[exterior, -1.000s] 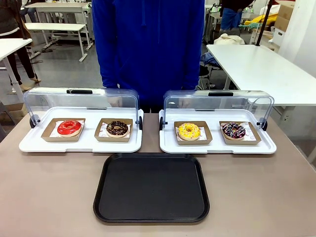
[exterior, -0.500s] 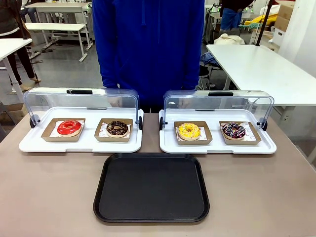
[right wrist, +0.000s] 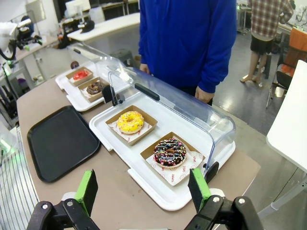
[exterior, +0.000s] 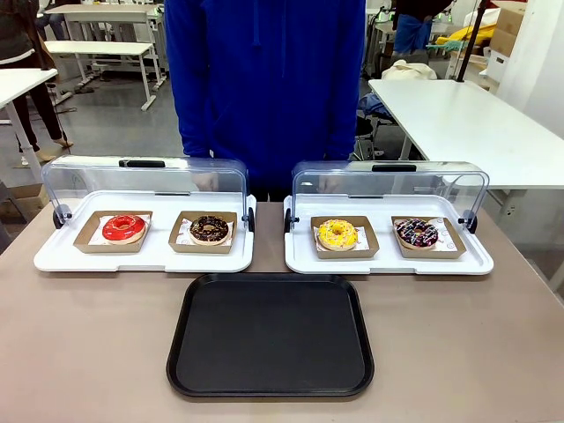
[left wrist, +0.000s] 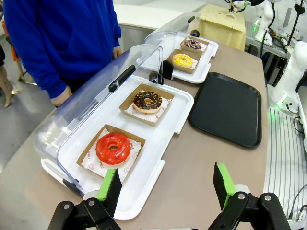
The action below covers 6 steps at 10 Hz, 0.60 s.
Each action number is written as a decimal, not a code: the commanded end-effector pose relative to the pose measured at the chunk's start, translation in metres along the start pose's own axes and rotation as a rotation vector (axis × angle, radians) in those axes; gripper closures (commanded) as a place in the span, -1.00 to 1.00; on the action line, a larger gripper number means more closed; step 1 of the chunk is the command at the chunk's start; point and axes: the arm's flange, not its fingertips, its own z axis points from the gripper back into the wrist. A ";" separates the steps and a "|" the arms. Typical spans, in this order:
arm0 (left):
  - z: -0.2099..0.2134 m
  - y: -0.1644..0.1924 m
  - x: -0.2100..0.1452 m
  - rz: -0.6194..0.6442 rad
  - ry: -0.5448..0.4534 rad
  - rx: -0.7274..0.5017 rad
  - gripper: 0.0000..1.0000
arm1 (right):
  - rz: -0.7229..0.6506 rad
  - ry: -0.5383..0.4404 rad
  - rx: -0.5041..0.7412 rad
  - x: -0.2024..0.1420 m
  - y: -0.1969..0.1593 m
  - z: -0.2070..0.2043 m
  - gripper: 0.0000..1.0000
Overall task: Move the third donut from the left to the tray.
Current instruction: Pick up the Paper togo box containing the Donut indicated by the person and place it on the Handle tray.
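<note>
Yellow icing, bright and glossy and dotted with small sprinkles, covers the third donut from the left (exterior: 337,233), a ring with a small hole at its middle. It is seated on white paper (exterior: 359,234) inside a small brown cardboard tray (exterior: 368,243), which is placed in the left half of the right-hand white tray (exterior: 388,263), below a clear lid (exterior: 388,183) that is swung up and back. A dark donut (exterior: 416,232) with coloured sprinkles is set just beside it in a cardboard tray of its own. The black tray (exterior: 264,339), flat with rounded corners and a raised rim, is laid on the brown table (exterior: 88,352) on the robot's side of the white trays and apart from them. The left gripper (left wrist: 167,184) is held over the table's end near the red-iced donut (left wrist: 113,147), its jaws spread wide with nothing gripped. The right gripper (right wrist: 143,187) is likewise seen wide open and empty, held near the dark donut. A person (exterior: 264,88) in a blue top is stood behind the white trays.
</note>
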 end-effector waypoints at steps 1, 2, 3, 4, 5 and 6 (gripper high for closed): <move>0.001 0.000 0.002 -0.012 -0.010 -0.007 -1.00 | 0.026 -0.023 0.003 0.004 -0.003 -0.001 -1.00; 0.001 0.000 0.002 -0.012 -0.010 -0.007 -1.00 | 0.026 -0.023 0.003 0.004 -0.003 -0.001 -1.00; 0.001 0.000 0.002 -0.012 -0.010 -0.007 -1.00 | 0.026 -0.023 0.003 0.004 -0.003 -0.001 -1.00; 0.001 0.000 0.002 -0.012 -0.010 -0.007 -1.00 | 0.026 -0.023 0.003 0.004 -0.003 -0.001 -1.00; 0.001 0.000 0.002 -0.012 -0.010 -0.007 -1.00 | 0.026 -0.023 0.003 0.004 -0.003 -0.001 -1.00; 0.001 0.000 0.002 -0.012 -0.010 -0.007 -1.00 | 0.026 -0.023 0.003 0.004 -0.003 -0.001 -1.00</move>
